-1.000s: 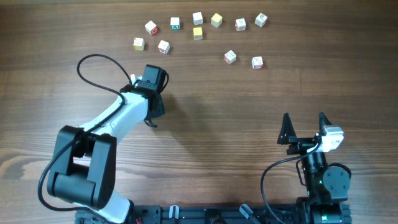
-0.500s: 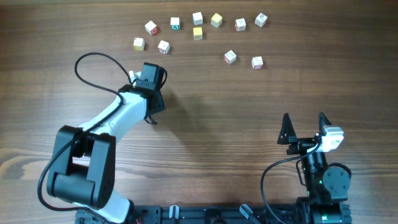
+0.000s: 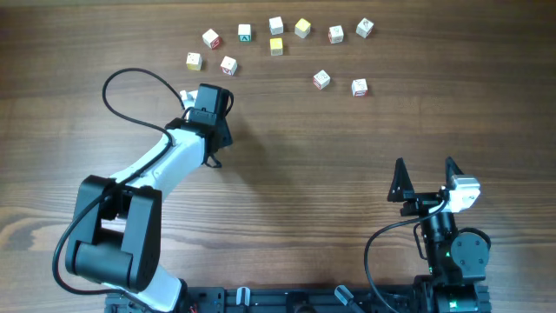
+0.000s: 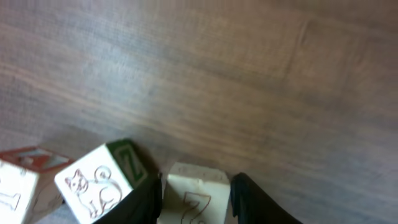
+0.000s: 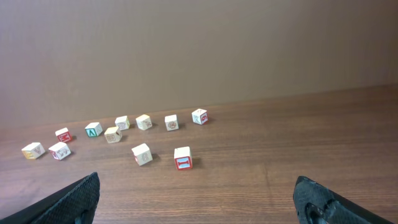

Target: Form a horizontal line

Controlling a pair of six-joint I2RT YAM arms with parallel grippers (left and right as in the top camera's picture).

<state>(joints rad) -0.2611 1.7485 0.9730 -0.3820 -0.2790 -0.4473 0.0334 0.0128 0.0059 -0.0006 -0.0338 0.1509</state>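
Your right gripper is spread wide, with one dark fingertip down at seven o'clock and the other at five. Between them you've just got bare wooden table. The cubes are scattered from nine o'clock to about the centre, well apart from the fingers. Four white cubes make a loose row at the back, none of them touching. Closer to you there's a pale cube with a red-marked cube at its three o'clock. A green-marked cube and a yellowish cube sit out toward nine.
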